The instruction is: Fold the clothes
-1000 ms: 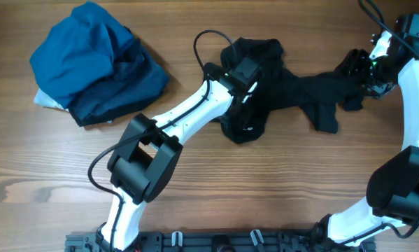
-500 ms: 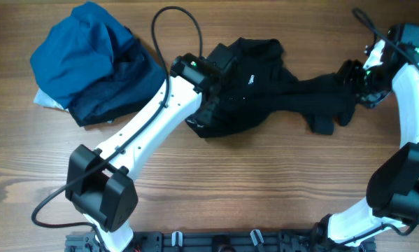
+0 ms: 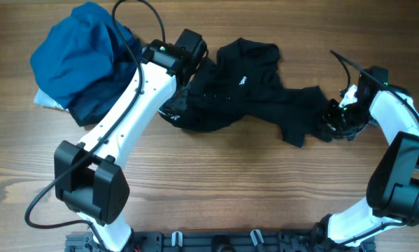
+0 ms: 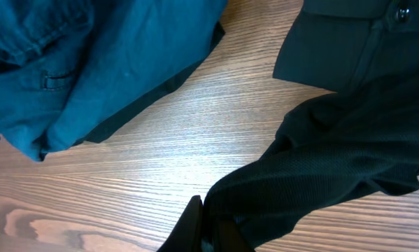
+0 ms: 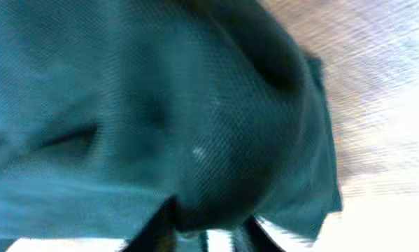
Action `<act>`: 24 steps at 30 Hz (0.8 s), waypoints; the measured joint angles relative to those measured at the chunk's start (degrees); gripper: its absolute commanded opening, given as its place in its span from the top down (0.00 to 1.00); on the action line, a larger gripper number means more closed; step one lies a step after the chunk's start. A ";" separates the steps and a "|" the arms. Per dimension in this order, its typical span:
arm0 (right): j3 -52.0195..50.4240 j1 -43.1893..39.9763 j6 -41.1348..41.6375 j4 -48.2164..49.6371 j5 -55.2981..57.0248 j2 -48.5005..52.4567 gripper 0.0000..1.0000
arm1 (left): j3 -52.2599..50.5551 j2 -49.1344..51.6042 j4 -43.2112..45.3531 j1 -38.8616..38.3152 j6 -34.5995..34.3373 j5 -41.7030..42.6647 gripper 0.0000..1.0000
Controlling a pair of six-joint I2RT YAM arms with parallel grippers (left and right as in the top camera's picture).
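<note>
A small shift is what this last second bought me: the black shirt (image 3: 251, 98) was already spread out a moment ago, and it still runs as a long dark band across the wooden surface (image 3: 230, 182), starting just beside the blue garment bundle (image 3: 90, 63) and trailing well away from it. My left claw (image 4: 209, 227) has hauled its end toward the bundle and is pressed together on a fold of the black fabric, which I can see feeding straight into the fingers. The right claw (image 5: 202, 234) has dropped onto the end farthest from the bundle. Its camera shows only blurred fabric crowding in, so I cannot tell whether it has actually bitten down on cloth or is merely buried in it. The small white logo (image 3: 242, 79) faces up on the half nearer the bundle, and the middle is twisted and rumpled, not flat. I judge that we are in the spreading stage, with no fold made yet. If the far end is not truly held, the next pull will slip.
</note>
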 measured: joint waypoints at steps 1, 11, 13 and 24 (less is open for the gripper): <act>0.00 -0.07 -0.76 1.33 -2.75 -0.02 0.96 | 0.00 0.00 -0.04 0.07 0.00 0.00 0.96; 23.39 -0.11 -4.98 -19.41 2.27 -0.52 0.96 | 0.00 -0.22 -1.81 2.95 -0.42 -0.44 0.96; 29.53 -0.11 -4.42 -23.71 9.22 -1.11 0.96 | 0.00 -1.27 -1.84 3.76 -0.85 -0.37 0.96; 35.85 1.73 -7.08 -24.33 10.45 -1.92 0.92 | 0.02 -9.66 1.03 5.33 -0.33 1.36 0.96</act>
